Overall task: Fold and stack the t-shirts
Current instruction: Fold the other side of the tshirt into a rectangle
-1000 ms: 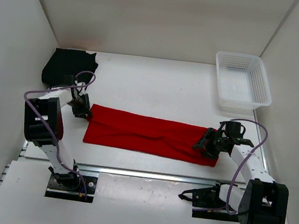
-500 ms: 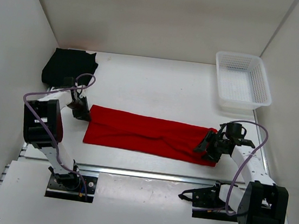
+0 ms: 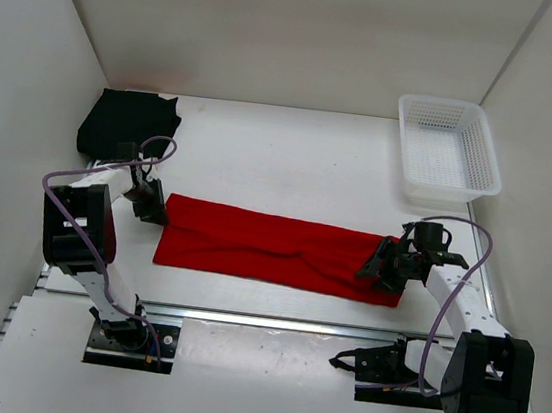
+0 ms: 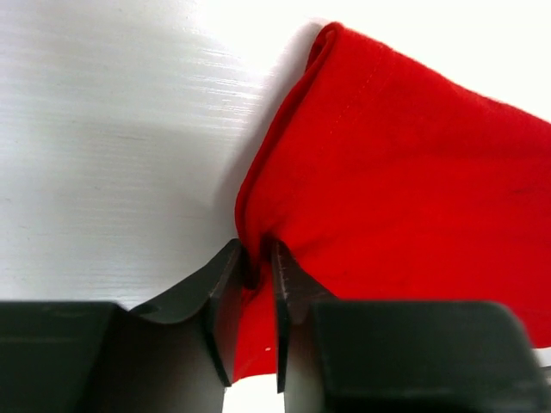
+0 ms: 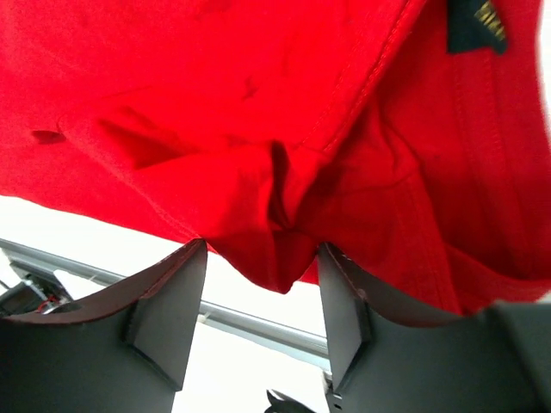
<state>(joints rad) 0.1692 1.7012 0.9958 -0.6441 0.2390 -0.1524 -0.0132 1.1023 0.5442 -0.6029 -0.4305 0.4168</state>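
The red t-shirt (image 3: 271,246) lies folded into a long strip across the table's near half. My left gripper (image 3: 148,209) is partway down the strip's left edge. In the left wrist view its jaws (image 4: 258,258) stand narrow, shut on the folded red edge (image 4: 396,189). My right gripper (image 3: 377,266) is over the strip's right end. There its fingers (image 5: 263,249) stand wider, open around a wrinkled bunch of red cloth (image 5: 284,215) by the collar label (image 5: 475,24). A black t-shirt (image 3: 125,123) lies in the back left corner. No orange t-shirt shows.
A white mesh basket (image 3: 447,152) stands at the back right by the wall. White walls close in the table on the left, back and right. A metal rail (image 3: 272,322) runs along the near edge, just in front of the red strip.
The left jaws have closed onto the red t-shirt's left edge, and that wrist has shifted slightly. The right gripper swayed a little right and came back, staying about half open.
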